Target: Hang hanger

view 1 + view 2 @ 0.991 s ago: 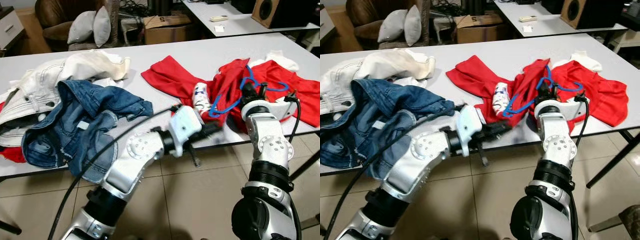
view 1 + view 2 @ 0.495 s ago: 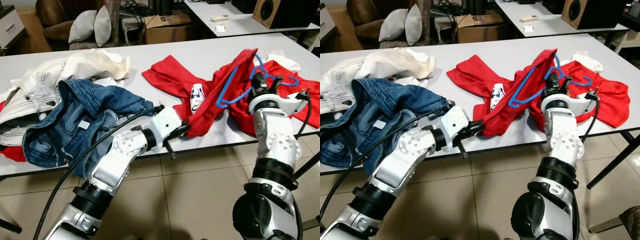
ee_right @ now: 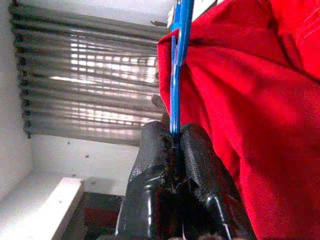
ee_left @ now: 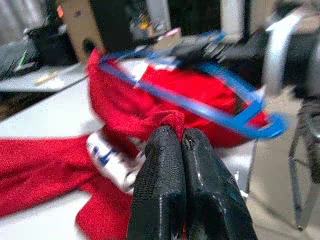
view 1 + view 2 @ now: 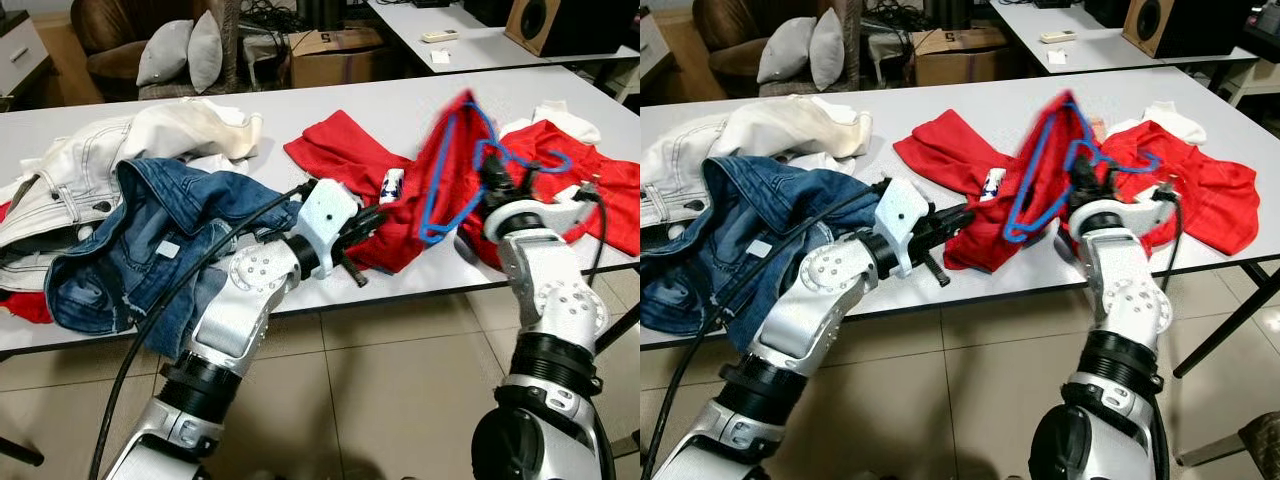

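I see the grey table [image 5: 380,110] strewn with clothes, a red shirt [image 5: 350,160] right of centre. My left gripper [image 4: 175,142] pinches its hem at the near edge. My right gripper [image 3: 172,137] clamps the blue hanger [image 5: 450,175], raised inside the shirt.

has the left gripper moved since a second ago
Yes. The left gripper, shut on the red garment, has moved level, toward the denim jacket.
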Tool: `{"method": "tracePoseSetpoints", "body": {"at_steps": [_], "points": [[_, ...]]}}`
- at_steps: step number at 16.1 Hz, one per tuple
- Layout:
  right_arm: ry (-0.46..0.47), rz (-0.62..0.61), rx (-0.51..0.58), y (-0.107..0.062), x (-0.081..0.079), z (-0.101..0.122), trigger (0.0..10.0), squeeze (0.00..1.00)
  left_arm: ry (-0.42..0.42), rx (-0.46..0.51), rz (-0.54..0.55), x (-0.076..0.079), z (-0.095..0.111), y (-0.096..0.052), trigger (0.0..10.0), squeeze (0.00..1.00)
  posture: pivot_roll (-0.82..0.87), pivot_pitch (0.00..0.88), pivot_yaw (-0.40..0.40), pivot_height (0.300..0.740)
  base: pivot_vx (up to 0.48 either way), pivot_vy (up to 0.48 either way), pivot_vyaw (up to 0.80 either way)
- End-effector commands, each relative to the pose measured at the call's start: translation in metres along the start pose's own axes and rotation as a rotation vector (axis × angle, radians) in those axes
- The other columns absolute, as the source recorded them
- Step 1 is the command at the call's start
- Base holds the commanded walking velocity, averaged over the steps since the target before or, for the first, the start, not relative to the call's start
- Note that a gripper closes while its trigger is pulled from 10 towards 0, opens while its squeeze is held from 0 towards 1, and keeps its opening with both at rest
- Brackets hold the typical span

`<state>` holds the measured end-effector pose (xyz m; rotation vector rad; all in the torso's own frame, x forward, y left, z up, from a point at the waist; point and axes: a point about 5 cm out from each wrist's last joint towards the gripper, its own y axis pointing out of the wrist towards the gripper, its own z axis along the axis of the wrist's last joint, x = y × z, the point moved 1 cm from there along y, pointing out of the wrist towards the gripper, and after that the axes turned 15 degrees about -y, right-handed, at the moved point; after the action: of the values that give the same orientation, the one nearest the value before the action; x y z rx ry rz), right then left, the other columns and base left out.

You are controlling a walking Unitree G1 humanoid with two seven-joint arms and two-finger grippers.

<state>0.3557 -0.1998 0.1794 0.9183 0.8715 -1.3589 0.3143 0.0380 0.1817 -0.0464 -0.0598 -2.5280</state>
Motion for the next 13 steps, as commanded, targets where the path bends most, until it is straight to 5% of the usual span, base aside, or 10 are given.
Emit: {"method": "tracePoseSetpoints", "body": {"at_steps": [1, 9, 13], "points": [[0.008, 0.0, -0.005, 0.003, -0.001, -0.002, 10.0, 0.0, 0.028, 0.017, -0.066, 0.008, 0.007, 0.001, 0.0, 0.0, -0.12, 0.0, 0.035, 0.74, 0.0, 0.0, 0.0], [-0.006, -0.093, 0.002, 0.01, 0.013, -0.002, 10.0, 0.0, 0.014, 0.114, -0.159, 0.02, 0.024, -0.005, 0.0, 0.0, -0.1, 0.0, 0.027, 0.74, 0.0, 0.0, 0.0], [0.037, -0.095, 0.049, 0.013, 0.013, 0.009, 10.0, 0.0, 0.021, 0.033, -0.25, 0.03, 0.012, -0.009, 0.0, 0.0, -0.11, 0.0, 0.031, 0.74, 0.0, 0.0, 0.0]]}}
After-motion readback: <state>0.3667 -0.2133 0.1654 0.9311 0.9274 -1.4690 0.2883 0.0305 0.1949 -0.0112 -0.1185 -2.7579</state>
